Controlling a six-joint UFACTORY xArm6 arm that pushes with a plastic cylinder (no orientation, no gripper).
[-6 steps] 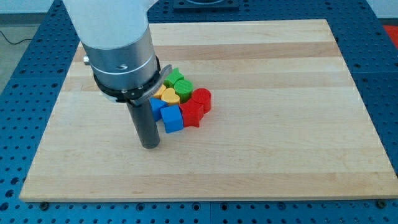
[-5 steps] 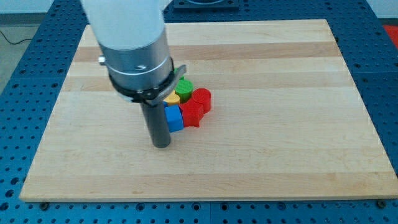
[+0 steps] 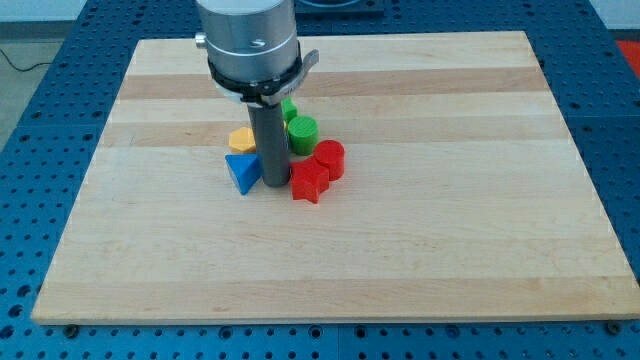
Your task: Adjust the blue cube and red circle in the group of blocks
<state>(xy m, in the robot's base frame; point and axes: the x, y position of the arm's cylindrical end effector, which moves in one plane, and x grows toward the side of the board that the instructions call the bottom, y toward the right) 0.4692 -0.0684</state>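
Note:
My tip point(image 3: 276, 186) stands inside the group of blocks. The red circle point(image 3: 330, 158) lies to the right of the rod, touching a red star-like block point(image 3: 309, 183) that sits right against my tip. A blue triangle point(image 3: 243, 172) touches the rod on its left. The blue cube does not show; the rod may hide it.
A yellow block point(image 3: 241, 138) lies above the blue triangle. A green cylinder point(image 3: 302, 133) sits just right of the rod, with another green block point(image 3: 289, 108) partly hidden behind it. The wooden board point(image 3: 450, 230) rests on a blue perforated table.
The rod has moved right and toward the view's top, into the cluster. The blue cube, seen beside it before, is now out of sight. The blue triangle and a yellow block now show on its left.

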